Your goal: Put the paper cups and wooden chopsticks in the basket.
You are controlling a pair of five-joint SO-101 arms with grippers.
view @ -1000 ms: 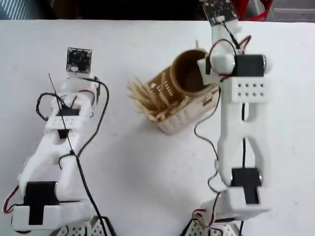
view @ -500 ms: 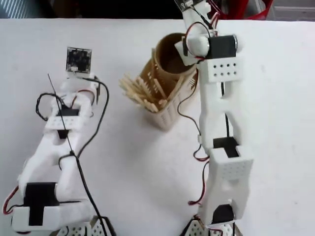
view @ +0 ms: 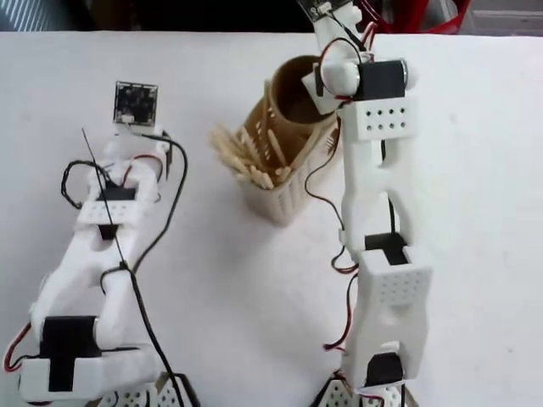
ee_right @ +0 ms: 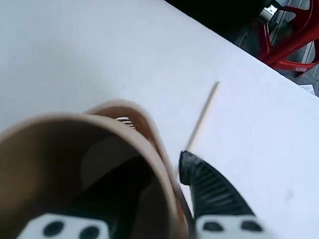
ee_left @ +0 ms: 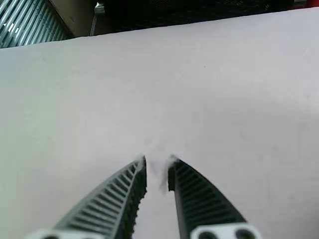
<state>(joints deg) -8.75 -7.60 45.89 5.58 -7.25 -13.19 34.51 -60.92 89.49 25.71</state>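
Right end effector (ee_right: 160, 174) pinches the paper cup's (view: 293, 100) rim. The cup leans in the basket (view: 284, 202) toward 1 o'clock, with wooden chopsticks (view: 242, 154) fanning toward 9. Left end effector (ee_left: 158, 164), pressed nearly together and empty, is farther off.

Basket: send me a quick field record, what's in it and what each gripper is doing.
Basket: white, beside the right arm
Paper cup: brown, seated in basket
Chopsticks: bundle in basket, ends fanning toward the left arm
Right gripper: shut on paper cup wall, one finger inside
Left gripper: fingers close together, empty, over table
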